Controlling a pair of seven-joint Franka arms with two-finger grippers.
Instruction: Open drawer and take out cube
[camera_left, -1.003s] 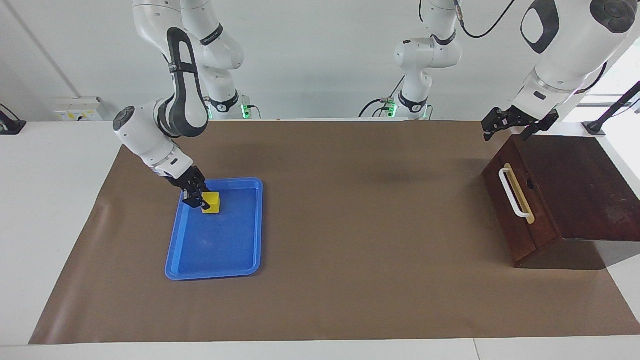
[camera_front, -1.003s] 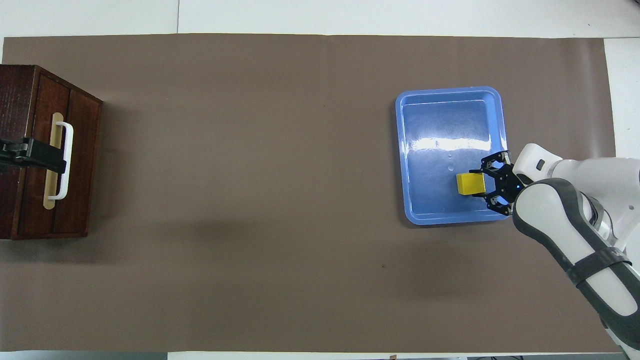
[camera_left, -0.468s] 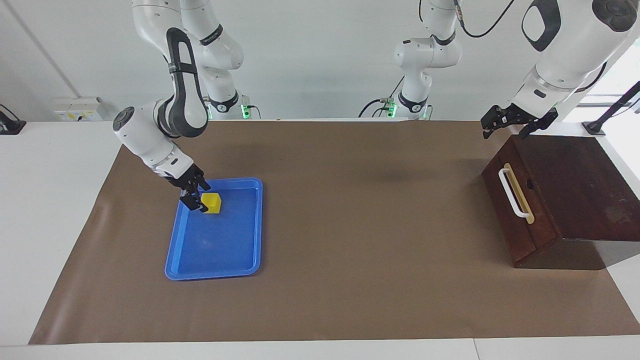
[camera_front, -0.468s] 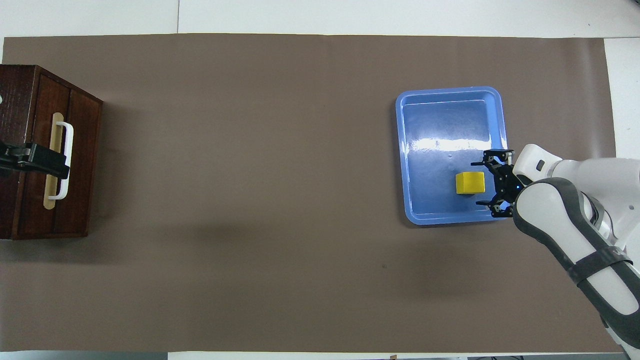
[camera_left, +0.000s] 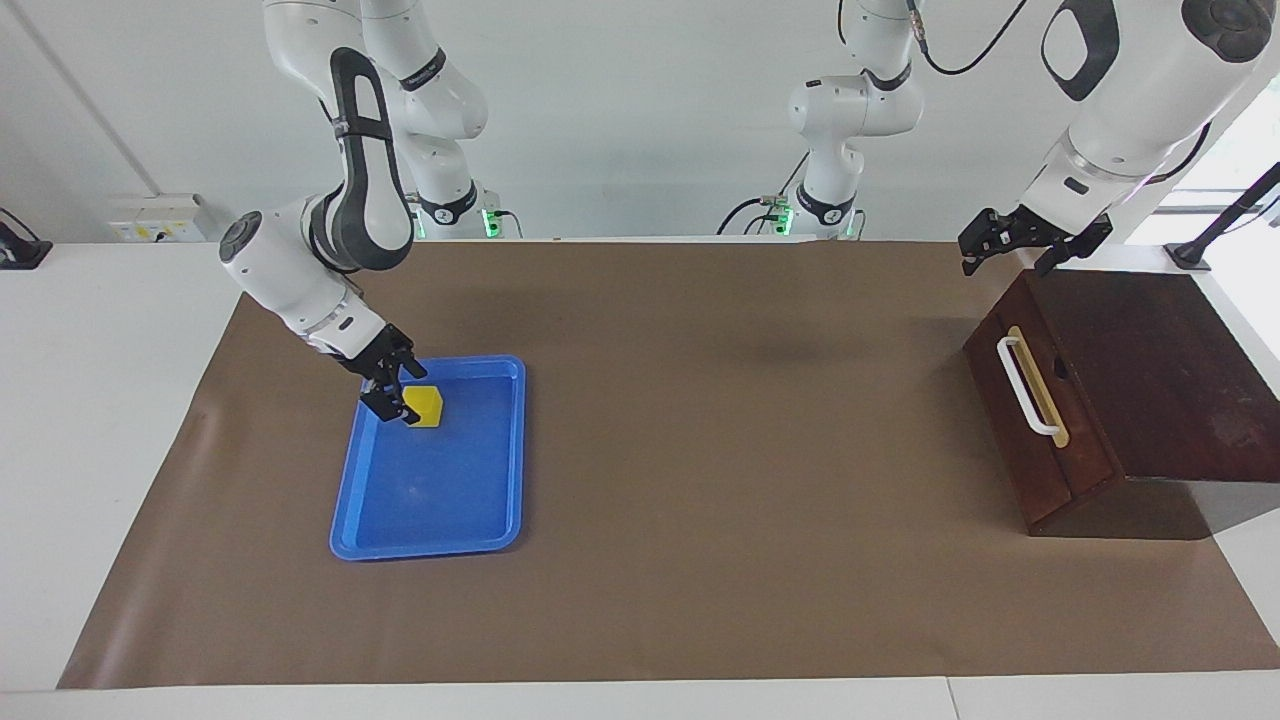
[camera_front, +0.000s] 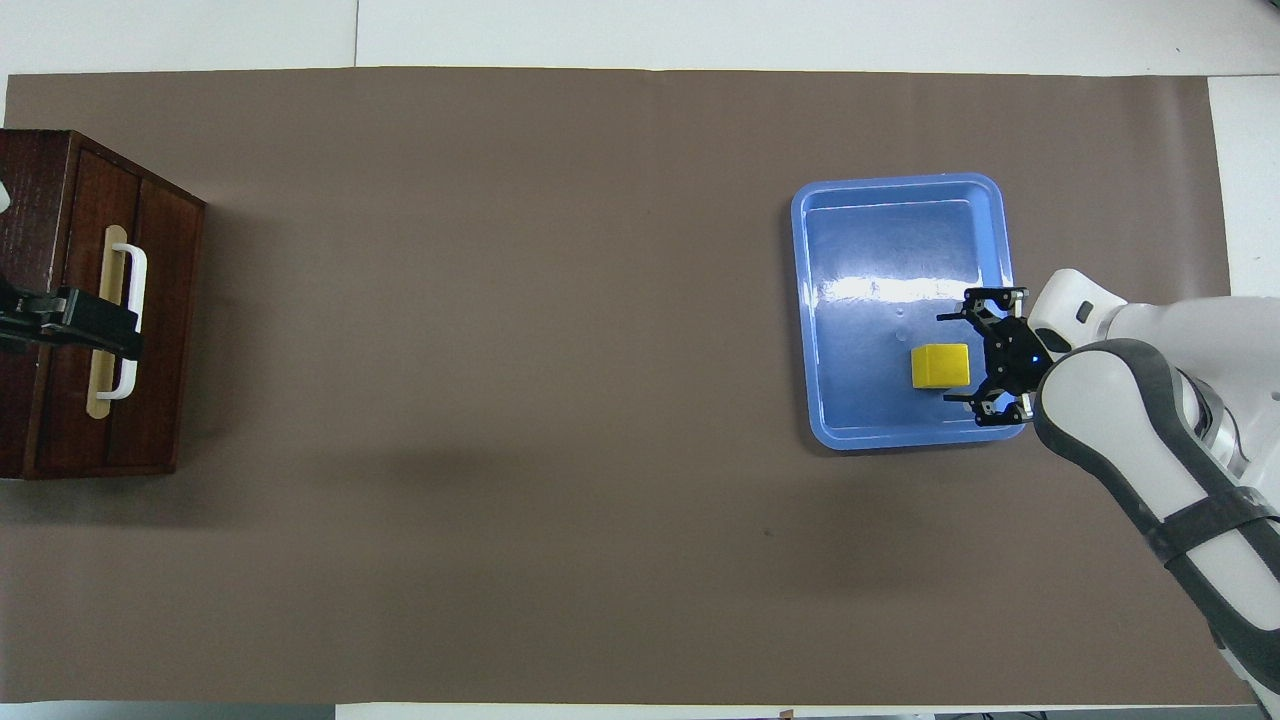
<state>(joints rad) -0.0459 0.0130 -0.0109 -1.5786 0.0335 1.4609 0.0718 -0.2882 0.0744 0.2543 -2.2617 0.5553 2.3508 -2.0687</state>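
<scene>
The yellow cube (camera_left: 424, 405) sits in the blue tray (camera_left: 430, 548), toward the tray's end nearer to the robots; it also shows in the overhead view (camera_front: 940, 365). My right gripper (camera_left: 392, 392) is open and empty, its fingers spread just beside the cube, apart from it. The dark wooden drawer (camera_left: 1030, 430) with its white bar handle (camera_left: 1022, 385) is shut, flush with its box at the left arm's end of the table. My left gripper (camera_left: 1035, 245) is open and raised over the box.
A brown mat (camera_left: 720, 450) covers the table between the tray and the wooden box (camera_left: 1170, 370). The white table edge (camera_left: 100, 400) runs round the mat.
My right gripper has opened, let go of the cube in the tray and drawn back a little. My left gripper has stayed raised over the box.
</scene>
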